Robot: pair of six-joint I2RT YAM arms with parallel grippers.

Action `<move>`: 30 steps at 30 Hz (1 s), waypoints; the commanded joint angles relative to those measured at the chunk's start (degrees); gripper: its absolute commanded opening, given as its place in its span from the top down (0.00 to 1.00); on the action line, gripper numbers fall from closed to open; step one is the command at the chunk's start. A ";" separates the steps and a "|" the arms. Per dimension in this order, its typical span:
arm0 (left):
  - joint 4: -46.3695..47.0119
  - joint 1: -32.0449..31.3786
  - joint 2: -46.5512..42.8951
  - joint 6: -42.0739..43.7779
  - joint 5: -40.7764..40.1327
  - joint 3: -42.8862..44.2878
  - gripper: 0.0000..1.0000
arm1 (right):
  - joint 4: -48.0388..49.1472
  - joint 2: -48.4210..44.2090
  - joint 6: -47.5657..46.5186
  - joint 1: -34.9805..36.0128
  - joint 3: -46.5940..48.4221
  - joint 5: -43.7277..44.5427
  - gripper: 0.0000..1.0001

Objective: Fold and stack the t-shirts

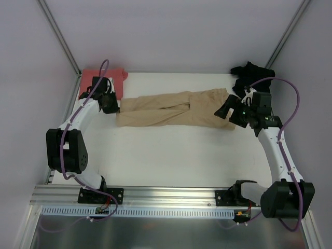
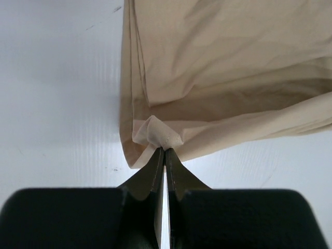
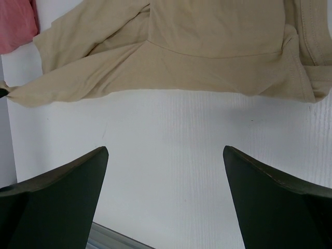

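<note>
You've got the white counter (image 1: 171, 161) w/ all 3 shirts on its far half. The tan-beige t-shirt (image 1: 171, 109) is the big item: bunched lengthwise into a long strip, running left-right btwn the two arms. The salmon-red t-shirt (image 1: 116, 77) lies in the far-left corner, just behind the left wrist and near the tan one's left end; can't tell if they touch. The black t-shirt (image 1: 250, 72) sits crumpled in the far-right corner, just behind the right wrist.

Left fingers (image 2: 148, 179): pressed together, pinching a small puckered fold at the tan shirt's left edge. The rest of the cloth spreads away ahead of the tips.

Right fingers (image 3: 67, 197): spread wide, holding nothing. From above they're at the tan shirt's right end. In the right wrist view the cloth's edge lies ahead of the tips, not btwn them, w/ bare counter showing in the gap. A bit of salmon-red shows at that view's top-left corner.
</note>
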 commanded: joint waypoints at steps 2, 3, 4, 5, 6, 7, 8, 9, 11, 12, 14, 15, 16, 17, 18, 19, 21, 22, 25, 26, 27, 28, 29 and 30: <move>-4.06 -0.55 1.50 -1.00 -3.37 0.34 1.00 | -0.05 -1.97 0.27 0.03 0.10 -1.55 0.01; -3.89 -0.55 2.12 -1.09 -3.90 0.25 1.00 | 0.04 -1.97 0.35 0.03 0.10 -1.56 0.01; -3.54 -0.55 3.60 -1.26 -4.08 0.16 1.00 | 0.04 -1.88 0.35 0.03 0.10 -1.56 0.01; -3.36 -0.55 4.40 -1.27 -4.08 0.43 1.00 | -0.05 -1.79 0.18 0.03 0.10 -1.56 0.00; -3.27 -0.55 6.15 -1.61 -4.34 0.69 1.00 | -0.13 -1.79 0.09 0.03 0.10 -1.47 0.01; -2.83 -0.55 7.04 -1.79 -4.43 0.95 1.00 | -0.14 -1.53 -0.17 0.03 0.18 -1.21 0.01; -2.66 -0.55 7.83 -2.23 -4.78 1.48 1.00 | -0.48 -1.53 -0.52 0.03 0.36 -0.94 0.01; -2.65 -0.47 9.58 -2.41 -5.04 1.83 1.00 | -0.49 -1.27 -0.61 0.03 0.45 -0.85 0.01; -1.95 -0.46 11.43 -2.76 -4.79 3.23 1.00 | -0.40 -0.74 -0.79 0.03 0.97 -0.68 0.01; -1.86 -0.46 13.09 -2.76 -4.61 3.68 1.00 | -0.31 -0.30 -0.70 0.03 1.15 -0.68 0.01; -0.99 -0.46 14.42 -2.85 -5.31 4.99 1.00 | -0.22 0.49 -0.70 0.03 1.33 -0.85 0.01; -0.98 -0.46 15.65 -2.85 -5.83 5.52 1.00 | -0.14 0.76 -0.70 0.03 1.41 -0.85 0.01; -0.81 -0.46 16.09 -2.76 -6.45 6.40 1.00 | -0.14 1.02 -0.79 0.03 1.42 -0.77 0.00; -0.46 -0.46 16.36 -2.67 -7.15 6.75 1.00 | -0.14 1.20 -0.79 0.03 1.33 -0.68 0.00; -0.28 -0.38 16.71 -2.67 -7.07 7.28 1.00 | -0.05 1.28 -1.05 0.03 1.07 -0.50 0.00; -0.19 -0.38 16.63 -2.58 -9.50 7.54 1.00 | 0.13 1.46 -1.23 0.03 0.89 -0.41 0.01; 0.16 -0.29 16.45 -2.41 -10.93 8.42 1.00 | 0.22 1.72 -1.32 0.03 0.63 -0.33 0.00; 0.16 -0.11 16.45 -2.23 -11.63 8.77 1.00 | 0.48 2.07 -1.32 0.03 0.45 -0.33 0.00; 0.25 0.15 16.10 -2.06 -13.05 9.83 1.00 | 0.74 2.69 -1.23 0.03 -0.08 -0.59 0.00; -0.10 0.15 15.92 -2.06 -13.04 10.27 1.00 | 0.92 2.78 -1.23 0.03 -0.17 -0.68 0.01; -0.80 0.15 15.66 -2.06 -13.04 10.79 1.00 | 1.01 2.78 -1.23 0.03 -0.34 -0.59 0.01; -0.81 0.24 15.31 -2.14 -12.70 10.89 1.00 | 1.09 2.78 -1.14 0.03 -0.60 -0.59 0.01; -0.81 0.15 14.26 -2.23 -12.26 10.71 1.00 | 1.01 2.78 -1.14 0.03 -0.69 -0.59 0.00; -0.37 0.15 13.73 -2.23 -12.08 10.54 1.00 | 1.18 2.78 -1.14 0.03 -0.69 -0.59 0.01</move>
